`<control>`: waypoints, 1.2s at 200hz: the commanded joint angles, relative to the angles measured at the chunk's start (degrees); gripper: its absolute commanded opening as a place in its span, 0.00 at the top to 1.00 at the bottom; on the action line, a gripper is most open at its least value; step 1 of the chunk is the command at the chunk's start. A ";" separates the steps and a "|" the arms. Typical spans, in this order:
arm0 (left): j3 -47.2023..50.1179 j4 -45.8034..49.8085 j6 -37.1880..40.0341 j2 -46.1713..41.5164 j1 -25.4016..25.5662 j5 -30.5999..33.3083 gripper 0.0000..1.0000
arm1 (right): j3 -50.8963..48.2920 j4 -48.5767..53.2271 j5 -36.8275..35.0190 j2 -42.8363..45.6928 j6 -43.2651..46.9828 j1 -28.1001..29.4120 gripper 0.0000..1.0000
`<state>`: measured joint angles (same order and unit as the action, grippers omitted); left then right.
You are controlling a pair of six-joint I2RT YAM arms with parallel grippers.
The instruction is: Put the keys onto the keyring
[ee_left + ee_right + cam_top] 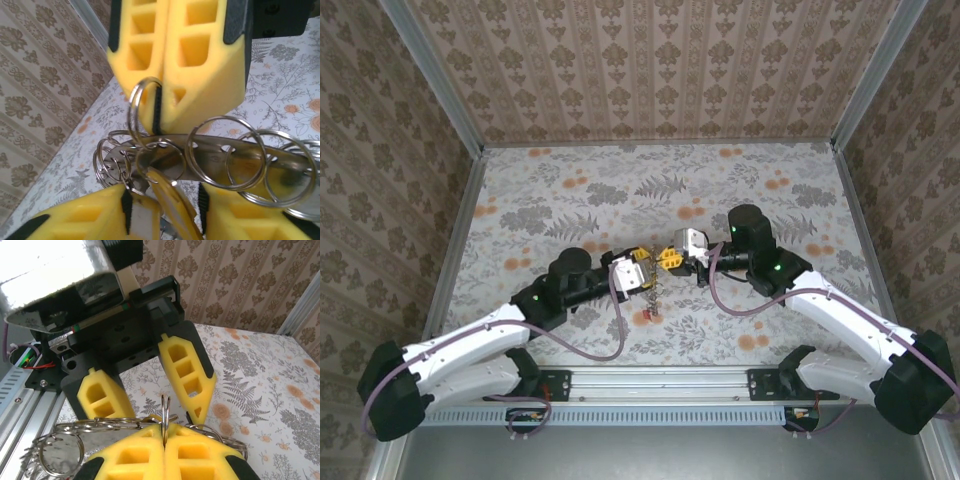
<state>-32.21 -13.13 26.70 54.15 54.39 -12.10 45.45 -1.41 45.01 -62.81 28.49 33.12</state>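
Keys (652, 300) too small overhead.

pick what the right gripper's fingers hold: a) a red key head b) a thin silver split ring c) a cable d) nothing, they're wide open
b: the right gripper has its yellow fingers pressed together on a thin silver split ring standing edge-on between them.

**Top external:** we looked steeply down from above and behind the arm bases, toward the far wall, far enough off to take in the whole bench (550, 190).

**Left wrist:** we sat close behind the left gripper (180, 202), facing the right gripper (157, 127).

**Right wrist:** equally close, facing the opposite way.

**Shared:** all three took in the spot where the grippers met. Both wrist views took in the split ring (131, 107) pinched in the right jaws.
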 commanded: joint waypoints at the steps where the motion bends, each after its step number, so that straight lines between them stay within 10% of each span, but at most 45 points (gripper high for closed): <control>1: -0.38 -1.55 0.55 0.67 0.52 -0.88 0.68 | -0.80 -5.00 0.08 1.63 -1.29 -0.43 1.00; 54: -1.56 -0.59 0.81 3.21 1.11 -0.59 0.76 | -0.41 -4.21 0.09 1.84 -1.31 -0.62 1.00; 129: -0.01 -1.78 -0.45 0.46 1.07 0.09 0.59 | -0.73 -5.14 0.03 1.80 -1.74 -0.87 1.00; 240: 1.13 0.70 1.81 -2.18 1.08 0.00 0.90 | 0.05 -3.59 0.52 1.30 -1.36 -1.13 1.00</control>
<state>-31.33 -14.61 26.98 53.91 55.09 -12.36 44.73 -3.62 45.04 -62.22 26.79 32.40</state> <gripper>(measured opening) 0.129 0.058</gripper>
